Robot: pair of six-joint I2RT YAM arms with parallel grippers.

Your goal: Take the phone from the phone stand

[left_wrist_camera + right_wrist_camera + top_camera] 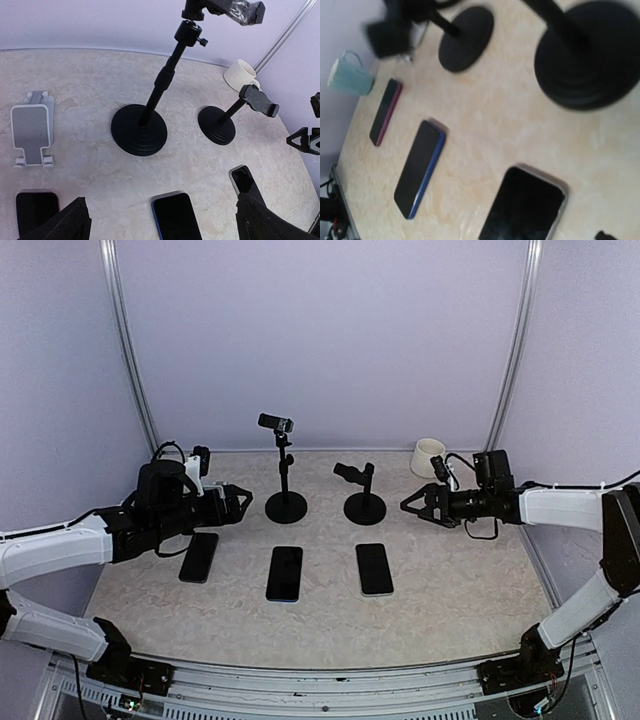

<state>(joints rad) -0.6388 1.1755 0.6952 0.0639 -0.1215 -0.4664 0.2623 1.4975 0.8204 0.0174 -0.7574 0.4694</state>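
Three dark phones lie flat in a row on the table: left (198,557), middle with a blue edge (284,573), right with a silver edge (374,569). A tall black stand (286,475) and a short black stand (363,495) stand behind them, and neither clamp holds a phone. A white folding stand (32,127) is also empty. My left gripper (235,502) is open and empty, left of the tall stand. My right gripper (415,506) is open and empty, right of the short stand. Its fingers barely show in the right wrist view.
A white mug (428,456) stands at the back right, behind my right gripper. A teal mug (350,77) stands near the far left side. The purple walls and their metal posts (130,350) close in the table's sides and back.
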